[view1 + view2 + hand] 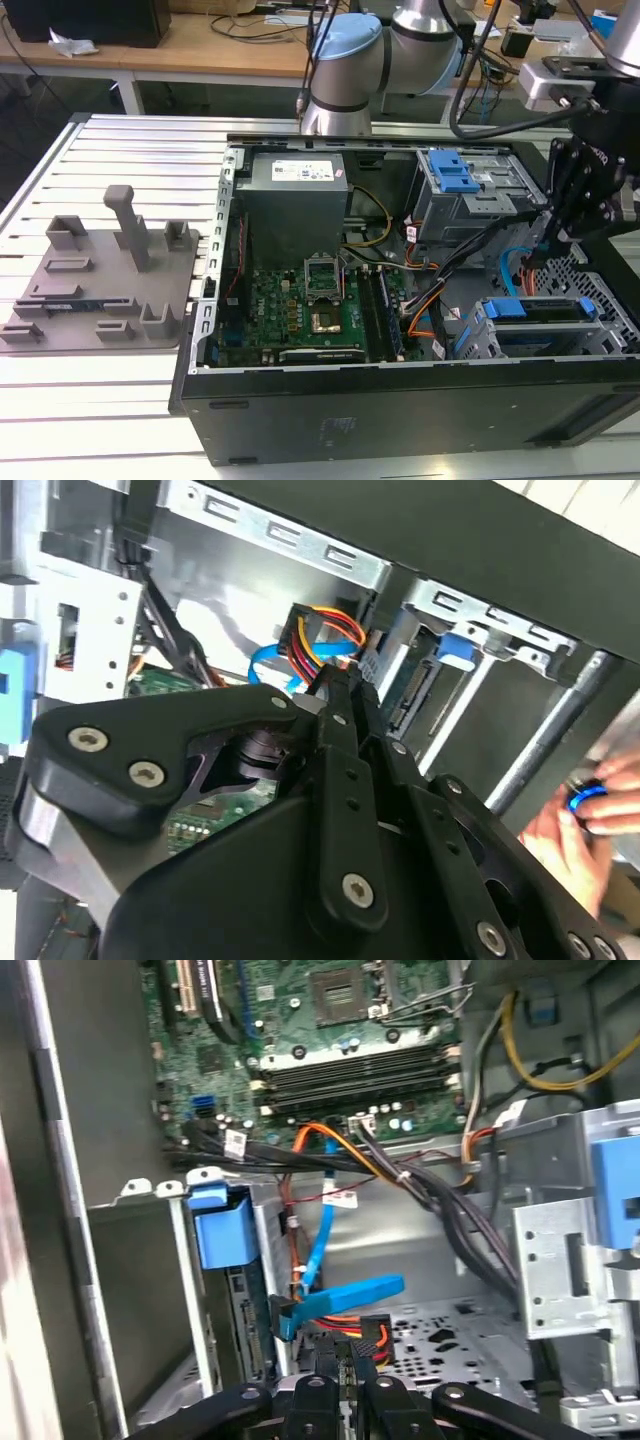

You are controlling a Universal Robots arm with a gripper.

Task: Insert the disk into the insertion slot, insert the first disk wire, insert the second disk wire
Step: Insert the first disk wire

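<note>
Disk (535, 310): blue-framed drive, standing on edge in the insertion slot (468, 335). The slot is the low perforated bay in the corner of the open computer case (400, 410), on the near side at the exterior view's right. The case stands on the table (100, 420) toward its near edge. The blue frame sits level with the bay walls, so the first step is judged done.

Blue wire (322, 1230): flat ribbon hanging down inside the case. Its angled plug (285, 1318) lies just beside the rear edge of the disk in the first wrist view. Whether it is fully seated cannot be told, and its insertion is judged either finished or close to it.

Orange, red and yellow wire (320, 640): a bundle ending in a black plug (372, 1335). The plug lies at the tips of the pincer and near the rear of the disk, but it is not seen mated to it. This step is judged to be in hand and not complete.

Pincer (535, 260): reaches down into the case above the bay. In both wrist views (350, 1355) (340, 695) the fingers are drawn together, apparently clamped on the black plug.

Other items:
- A taller cage with a blue latch (455, 175) stands toward the far side of the case.
- A grey fixture plate (100, 290) lies on the table at the exterior view's left.
- A person's hand (570, 830) is outside the case wall.
</note>
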